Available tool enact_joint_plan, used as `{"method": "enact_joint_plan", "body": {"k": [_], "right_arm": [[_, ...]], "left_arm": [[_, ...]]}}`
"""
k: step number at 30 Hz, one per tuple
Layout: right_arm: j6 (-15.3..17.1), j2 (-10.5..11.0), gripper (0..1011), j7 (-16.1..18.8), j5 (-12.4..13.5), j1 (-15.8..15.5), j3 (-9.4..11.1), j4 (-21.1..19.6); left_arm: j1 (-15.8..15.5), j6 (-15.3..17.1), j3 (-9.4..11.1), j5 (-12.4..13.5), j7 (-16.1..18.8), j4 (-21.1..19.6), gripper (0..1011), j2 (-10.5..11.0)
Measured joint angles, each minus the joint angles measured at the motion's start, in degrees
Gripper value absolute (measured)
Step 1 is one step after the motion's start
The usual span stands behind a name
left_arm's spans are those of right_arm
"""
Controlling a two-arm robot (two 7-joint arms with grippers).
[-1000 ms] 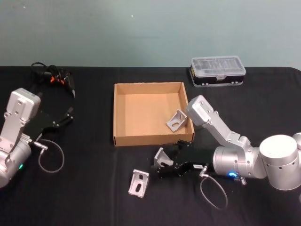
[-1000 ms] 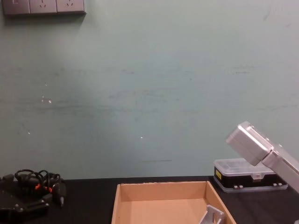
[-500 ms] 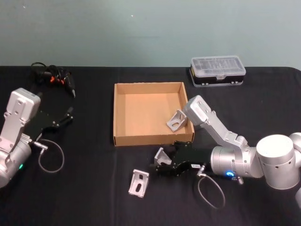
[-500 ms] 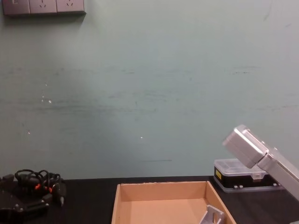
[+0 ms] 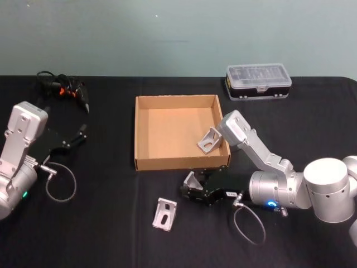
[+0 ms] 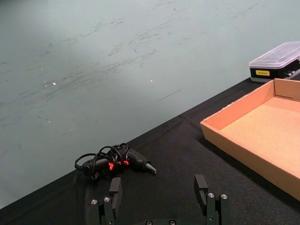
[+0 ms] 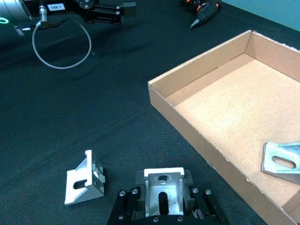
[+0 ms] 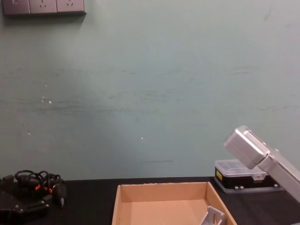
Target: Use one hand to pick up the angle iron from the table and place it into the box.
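One angle iron (image 5: pixel 192 181) is sitting clamped between the narrowed jaws of the right gripper (image 7: pixel 163 193), just outside the near wall of the box (image 5: pixel 178 166). It probably needs lifting over and releasing. A second angle iron (image 5: pixel 209 140) is lying inside the box, and a third angle iron (image 5: pixel 165 214) is waiting on the table (image 5: pixel 111 234). The left gripper (image 5: pixel 78 137) is idling wide open at the far left.

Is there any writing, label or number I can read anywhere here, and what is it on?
"189-7": white sticker on the left gripper.
Small white label on the right gripper, which grips an angle iron: too small to read.
Yellow sticker on the plastic case: blurred, unreadable.
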Motion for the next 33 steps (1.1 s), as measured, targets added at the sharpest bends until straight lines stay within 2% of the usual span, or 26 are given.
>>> {"method": "enact_joint_plan", "body": {"k": [9,16,21,26,28,32,33], "right_arm": [[-0.2,0.3,450,-0.7,0.4,-0.6,0.6,-1.4],[0.1,2.2,450,-3.0,0.8,-2.0,3.0,-7.2],[-0.2,2.5,450,-5.9,0.1,-2.2,4.7,-9.7],[-0.9,1.0,450,-8.1,-1.4,-1.1,5.8,-9.0],[-1.3,-0.7,450,-8.7,-2.5,0.4,5.8,-6.9],[-1.7,-2.6,450,-8.9,-3.1,2.1,5.9,-4.2],[-1.9,-3.8,450,-8.9,-3.4,3.0,5.9,-2.6]], "left_arm": [[0.0,0.0,0.0,0.0,0.0,0.0,1011,0.0],[0.0,0.0,0.0,0.0,0.0,0.0,1011,0.0],[0.0,0.0,0.0,0.0,0.0,0.0,1011,0.0],[0.0,0.0,0.0,0.0,0.0,0.0,1011,0.0],[0.0,0.0,0.0,0.0,0.0,0.0,1011,0.0],[0.0,0.0,0.0,0.0,0.0,0.0,1011,0.0],[0.0,0.0,0.0,0.0,0.0,0.0,1011,0.0]]}}
